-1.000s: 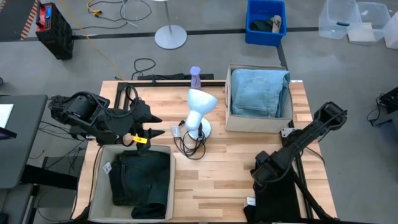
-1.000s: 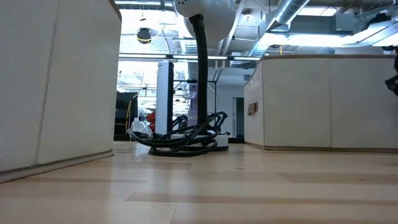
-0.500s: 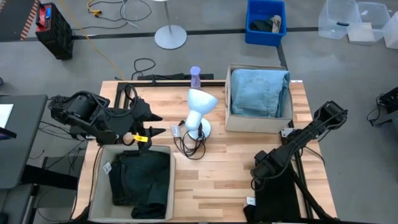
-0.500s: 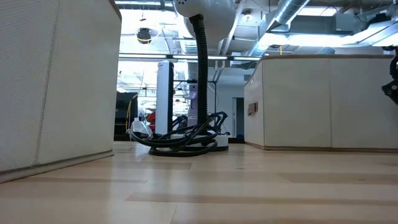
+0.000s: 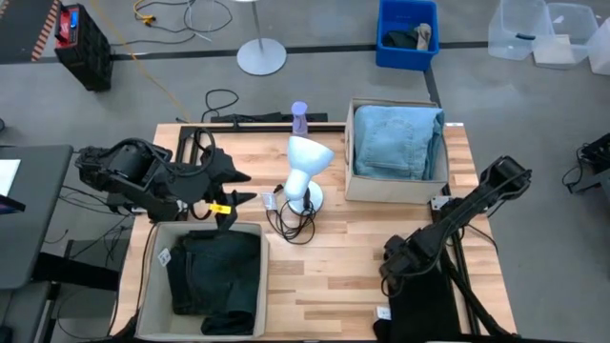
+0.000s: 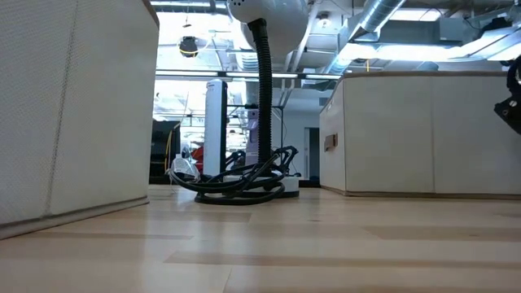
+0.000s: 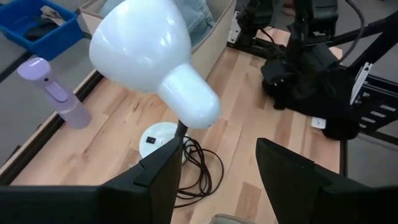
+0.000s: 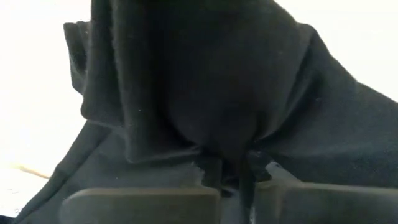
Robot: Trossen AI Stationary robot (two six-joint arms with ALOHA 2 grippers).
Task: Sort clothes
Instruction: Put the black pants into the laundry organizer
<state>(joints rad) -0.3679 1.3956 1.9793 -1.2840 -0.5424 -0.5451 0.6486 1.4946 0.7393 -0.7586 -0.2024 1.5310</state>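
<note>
The high view looks straight down on the whole tabletop (image 5: 334,257), the low view level across it, both sharing the white desk lamp (image 5: 305,171) that the left wrist view sees close.

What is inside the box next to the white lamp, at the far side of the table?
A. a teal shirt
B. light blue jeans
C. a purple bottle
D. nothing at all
B: seen from above, folded light blue denim jeans fill the beige fabric box to the right of the white desk lamp.
</note>
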